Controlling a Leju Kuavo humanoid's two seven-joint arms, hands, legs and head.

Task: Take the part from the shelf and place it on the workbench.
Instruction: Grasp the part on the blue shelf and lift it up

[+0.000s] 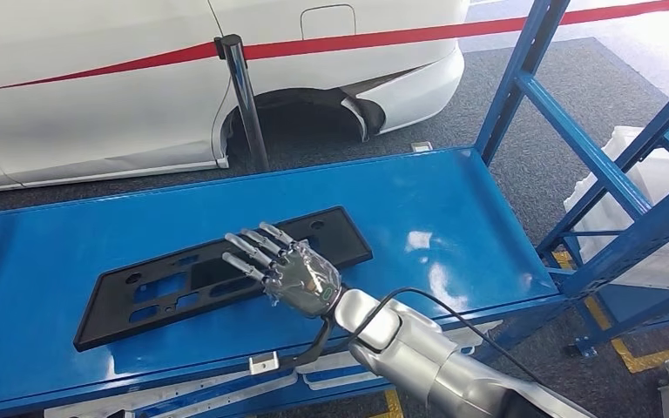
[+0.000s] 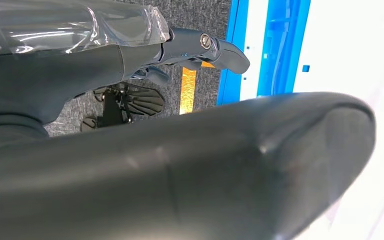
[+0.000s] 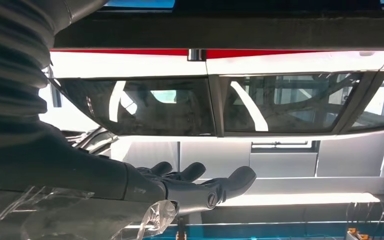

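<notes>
A flat black plastic part (image 1: 165, 292) with several cut-outs lies lengthwise on the blue shelf tray (image 1: 453, 226) in the head view. My right hand (image 1: 292, 272) is over the part's right half, with its fingers stretched out and spread toward the far left. It holds nothing, and I cannot tell whether it touches the part. The right wrist view shows the same hand (image 3: 190, 185) with straight fingers and nothing between them. My left hand (image 2: 180, 50) hangs over grey floor in the left wrist view, thumb extended and nothing in it.
A white car (image 1: 96, 78) behind a red barrier belt stands just behind the shelf. A metal post (image 1: 248, 104) rises in front of its wheel arch. Blue shelf uprights (image 1: 575, 131) slant up at the right, and white wrapped goods (image 1: 662, 174) lie beyond them.
</notes>
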